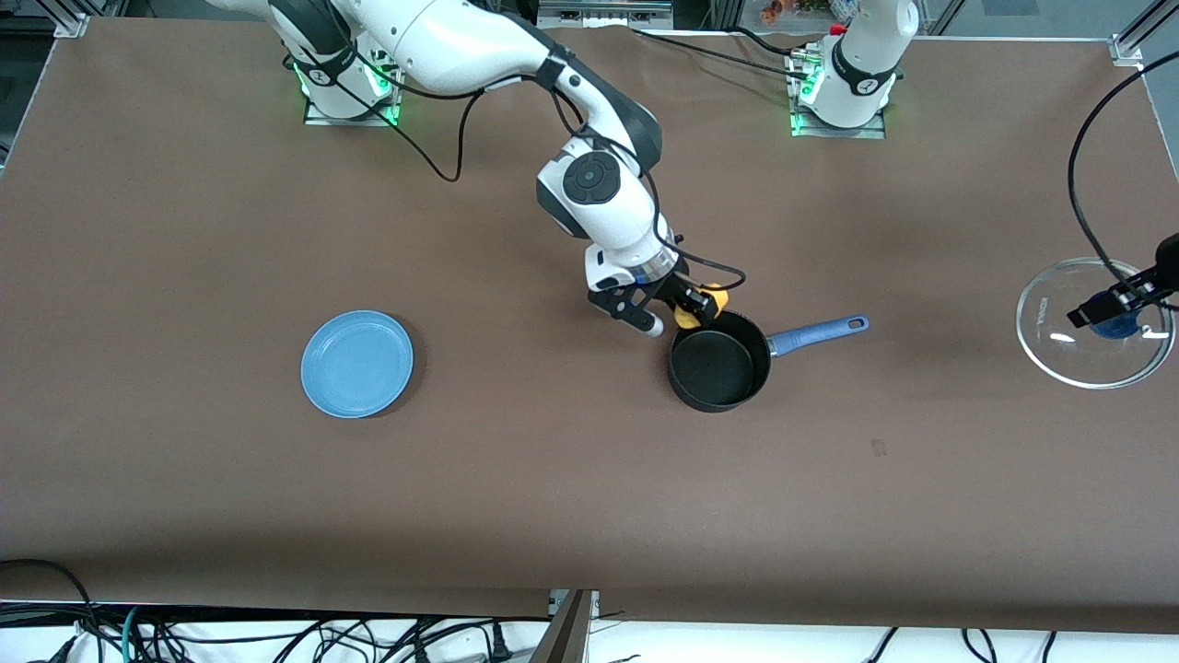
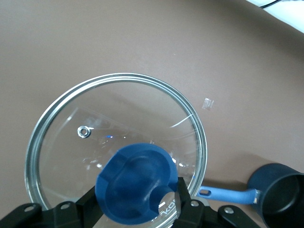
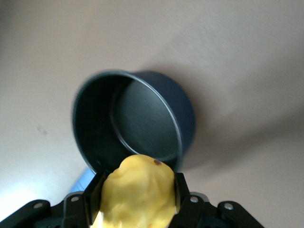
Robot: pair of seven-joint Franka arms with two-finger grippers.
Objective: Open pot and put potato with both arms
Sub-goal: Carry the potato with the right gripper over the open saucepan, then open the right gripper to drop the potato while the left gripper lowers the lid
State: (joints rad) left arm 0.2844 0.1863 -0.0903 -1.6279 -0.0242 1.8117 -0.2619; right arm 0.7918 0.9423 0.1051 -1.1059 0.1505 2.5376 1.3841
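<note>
The pot (image 1: 719, 371) stands uncovered on the bench (image 1: 553, 497), its blue handle directed toward the left arm's end. The right end effector (image 1: 693, 311) is closed on the potato (image 1: 697, 308), which is pinched between both fingers and held just over the pot's rim on the side toward the robot bases; in the right wrist view the potato (image 3: 137, 192) is seen at the edge of the dark opening rather than above its middle. A short advance over the pot's centre is judged necessary before release, since a drop from here could strike the rim.

The left end effector (image 1: 1119, 306) is closed on the blue knob of the glass lid (image 1: 1059, 341), well apart from the pot at the left arm's end of the bench. The lid is evidently kept aside so the opening stays free. The lid does not rest on the bench but is held well above it. A blue plate (image 1: 357, 364) lies empty toward the right arm's end.
</note>
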